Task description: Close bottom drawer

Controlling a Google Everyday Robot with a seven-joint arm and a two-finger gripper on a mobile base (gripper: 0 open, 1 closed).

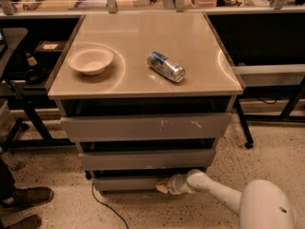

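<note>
The bottom drawer is the narrowest grey front at the foot of the cabinet, below the mid-width front and the widest scratched front. It sits slightly set back under the middle drawer, with a dark gap above it. My gripper is at the end of the white arm reaching in from the lower right, its tip against the bottom drawer's front just right of its centre.
A white bowl and a lying silver-blue can rest on the cabinet top. A black cable runs on the floor by the cabinet. Shoes stand at lower left. Dark tables flank both sides.
</note>
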